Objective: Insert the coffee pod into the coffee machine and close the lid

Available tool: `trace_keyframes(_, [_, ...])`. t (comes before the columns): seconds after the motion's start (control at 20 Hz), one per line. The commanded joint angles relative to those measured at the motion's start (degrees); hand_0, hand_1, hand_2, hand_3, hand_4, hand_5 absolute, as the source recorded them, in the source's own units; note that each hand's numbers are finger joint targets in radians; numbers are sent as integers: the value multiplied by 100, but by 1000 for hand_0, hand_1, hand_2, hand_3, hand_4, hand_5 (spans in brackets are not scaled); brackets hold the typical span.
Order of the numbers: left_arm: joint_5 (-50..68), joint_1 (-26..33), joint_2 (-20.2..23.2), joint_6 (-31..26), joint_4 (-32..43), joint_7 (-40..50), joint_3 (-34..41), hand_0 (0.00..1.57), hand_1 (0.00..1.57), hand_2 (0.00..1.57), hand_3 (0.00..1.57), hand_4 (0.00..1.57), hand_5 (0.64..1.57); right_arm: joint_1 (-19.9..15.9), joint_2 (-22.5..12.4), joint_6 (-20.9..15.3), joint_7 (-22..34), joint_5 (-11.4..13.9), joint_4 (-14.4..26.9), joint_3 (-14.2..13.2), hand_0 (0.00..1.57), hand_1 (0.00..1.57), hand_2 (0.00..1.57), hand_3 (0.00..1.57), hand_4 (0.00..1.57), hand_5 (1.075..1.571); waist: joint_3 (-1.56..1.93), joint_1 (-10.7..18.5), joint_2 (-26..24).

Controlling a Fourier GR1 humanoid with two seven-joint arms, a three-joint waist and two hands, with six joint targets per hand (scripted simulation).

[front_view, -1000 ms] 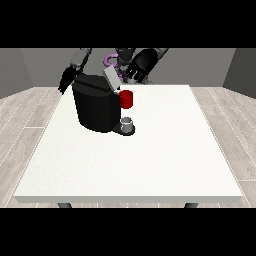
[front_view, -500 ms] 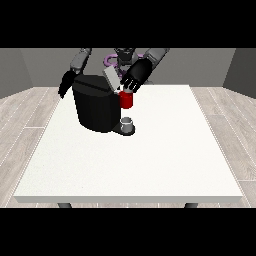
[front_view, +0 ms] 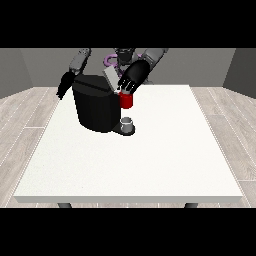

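Black fingers (front_view: 126,88) of the hand at the view's right (front_view: 133,77) point down and towards the camera, spread slightly apart and fairly straight, their tips at the top of a red thing at the machine (front_view: 126,101). Whether the tips touch it or pinch anything cannot be told from this view. Nothing grey shows between those fingers, and the coffee pod cannot be made out anywhere near them.

Coffee machine (front_view: 97,104): black, blocky body, standing on the far left part of the white table (front_view: 150,160). A pale grey lid flap (front_view: 108,77) stands tilted up at the machine's top, just left of the hand. The red thing sits at the machine's front right, below the flap. Below that, on the machine's low base, stands a small grey cup-shaped thing (front_view: 128,122); it cannot be identified as the pod.

Hand at the view's left (front_view: 64,86): hangs beside the machine's upper left corner, dark and narrow, pointing downward. Finger state cannot be told; contact with the machine cannot be told either.

Both grey forearms run back from the machine to the robot torso (front_view: 120,56) at the table's far edge. Grey plank floor (front_view: 20,115) surrounds the table.
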Motion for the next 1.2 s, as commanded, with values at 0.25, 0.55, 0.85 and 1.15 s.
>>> trace_keyframes(0.25, [-80, -147, 162, -26, 117, -152, 3, 1204, 1204, 1255, 1198, 411, 1571, -8, 159, -146, -83, 77, -8, 99, 0, 0, 0, 0, 0, 1571, -1, -28, 159])
trace_keyframes(0.55, [-101, -297, 146, 118, 75, -184, 37, 1207, 1207, 1244, 1206, 356, 1571, -119, -132, 48, -84, -6, 87, -65, 0, 0, 0, 0, 0, 1571, -1, -82, 203])
trace_keyframes(0.85, [-142, -389, 283, 211, 160, -329, 83, 1180, 1180, 1198, 1170, 351, 1571, 33, 143, -108, -91, 180, -42, 231, 0, 0, 0, 0, 0, 1571, -2, -196, 219])
trace_keyframes(1.15, [-610, -115, 474, 543, 37, -749, -319, 1212, 1212, 1225, 1100, 0, 1571, 7, 20, -136, -122, 55, -36, 0, 0, 0, 0, 0, 0, 1571, -1, -91, 374])
